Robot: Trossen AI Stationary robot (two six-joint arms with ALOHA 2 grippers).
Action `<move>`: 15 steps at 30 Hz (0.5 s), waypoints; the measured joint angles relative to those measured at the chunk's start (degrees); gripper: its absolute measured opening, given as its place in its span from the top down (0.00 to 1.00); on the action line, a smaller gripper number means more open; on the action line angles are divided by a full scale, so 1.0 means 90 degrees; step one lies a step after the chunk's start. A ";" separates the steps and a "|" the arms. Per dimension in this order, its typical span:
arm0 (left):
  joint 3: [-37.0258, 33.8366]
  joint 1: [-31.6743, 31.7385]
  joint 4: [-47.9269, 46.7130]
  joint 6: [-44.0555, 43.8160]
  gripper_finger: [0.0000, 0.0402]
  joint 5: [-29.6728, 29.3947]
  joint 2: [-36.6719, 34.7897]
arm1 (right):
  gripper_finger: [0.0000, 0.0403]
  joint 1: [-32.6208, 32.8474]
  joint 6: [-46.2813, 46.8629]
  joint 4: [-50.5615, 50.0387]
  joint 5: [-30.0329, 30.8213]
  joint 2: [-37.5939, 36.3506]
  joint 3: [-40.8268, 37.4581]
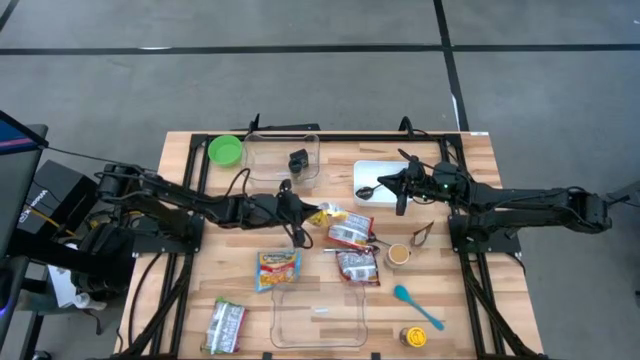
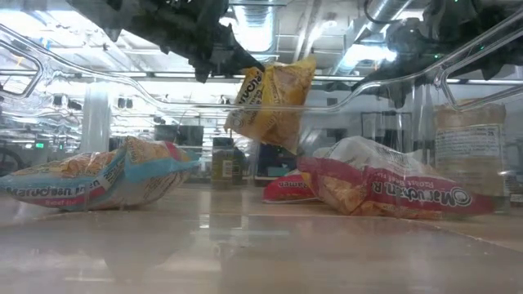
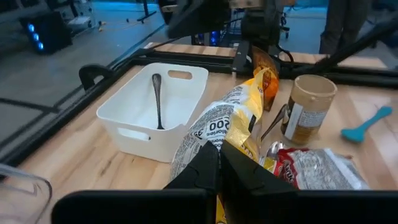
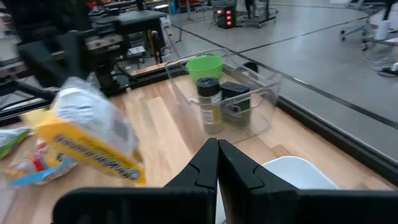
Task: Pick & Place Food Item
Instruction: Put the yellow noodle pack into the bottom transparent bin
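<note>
You get even, bright light from above; on the wooden table [image 1: 420, 300] the shadows are soft and short. In the low view the ceiling lamps [image 2: 253, 24] at 12 o'clock burn out white, and the clear container wall [image 2: 490, 41] throws glare streaks. In the right wrist view the yellow snack bag [image 4: 93, 146] at 9 o'clock is smeared by motion blur. The near tabletop in the low view is out of focus.

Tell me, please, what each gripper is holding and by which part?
The left gripper is shut on the yellow snack bag, pinching one end so it hangs. The right gripper holds nothing.
</note>
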 joint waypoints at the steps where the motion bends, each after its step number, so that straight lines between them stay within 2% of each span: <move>1: 0.0000 0.0024 -0.0004 -0.0135 1.00 0.0000 0.0007 | 0.99 0.0058 -0.0001 0.0003 -0.0006 0.0000 0.0000; 6: -0.0002 0.0115 -0.0005 -0.0485 1.00 0.0000 0.0012 | 0.99 0.0382 -0.0269 0.0001 -0.0014 0.0000 0.0000; 15: -0.0187 0.0133 0.0294 -0.0518 1.00 0.0009 0.0019 | 0.99 0.1111 -0.0838 0.0007 -0.0019 0.0002 0.0000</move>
